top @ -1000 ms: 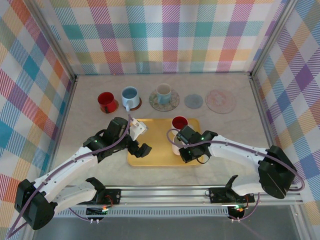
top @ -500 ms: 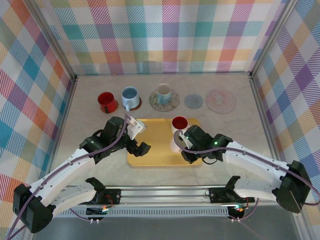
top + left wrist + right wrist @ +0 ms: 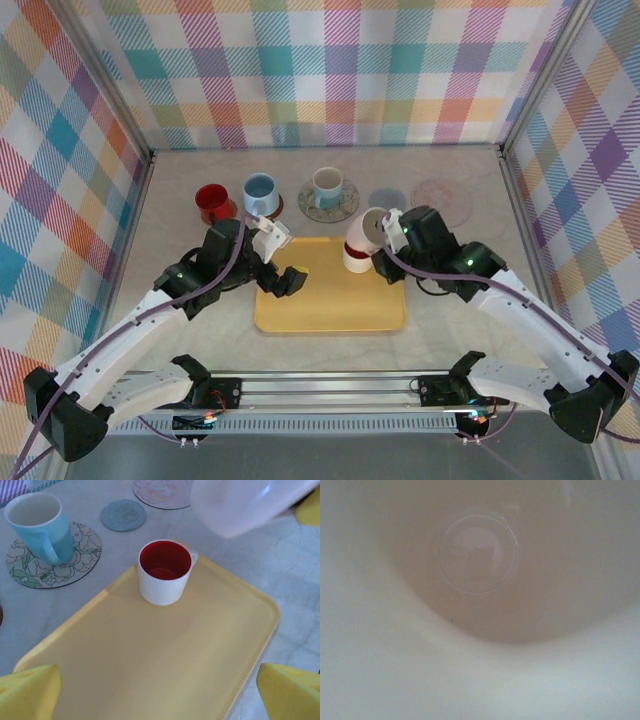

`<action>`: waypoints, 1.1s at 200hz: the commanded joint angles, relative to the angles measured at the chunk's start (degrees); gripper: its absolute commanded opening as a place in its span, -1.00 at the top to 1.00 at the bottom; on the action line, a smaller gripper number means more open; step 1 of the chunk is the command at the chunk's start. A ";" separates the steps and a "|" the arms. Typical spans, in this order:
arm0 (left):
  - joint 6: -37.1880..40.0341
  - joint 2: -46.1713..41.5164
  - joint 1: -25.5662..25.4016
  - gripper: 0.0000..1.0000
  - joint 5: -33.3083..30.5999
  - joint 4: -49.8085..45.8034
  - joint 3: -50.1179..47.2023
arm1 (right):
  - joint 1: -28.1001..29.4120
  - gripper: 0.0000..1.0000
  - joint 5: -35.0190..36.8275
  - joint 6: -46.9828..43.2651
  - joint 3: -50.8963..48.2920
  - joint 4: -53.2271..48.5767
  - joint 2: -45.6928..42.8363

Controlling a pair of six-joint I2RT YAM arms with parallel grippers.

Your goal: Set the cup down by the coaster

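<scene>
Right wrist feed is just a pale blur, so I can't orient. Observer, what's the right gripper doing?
Observer: The right gripper is shut on a pale cup, lifted over the far edge of the yellow tray.
Operator: Anything standing on the tray?
Observer: One white cup with red inside, upright, near the far edge.
Operator: Any free coasters?
Observer: Two bare ones beyond the tray: a grey coaster and a pink coaster.
</scene>
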 commanded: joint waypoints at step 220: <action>-1.97 28.81 0.65 -0.99 -0.06 26.54 8.74 | -21.78 1.00 1.70 -5.75 30.41 -1.56 41.62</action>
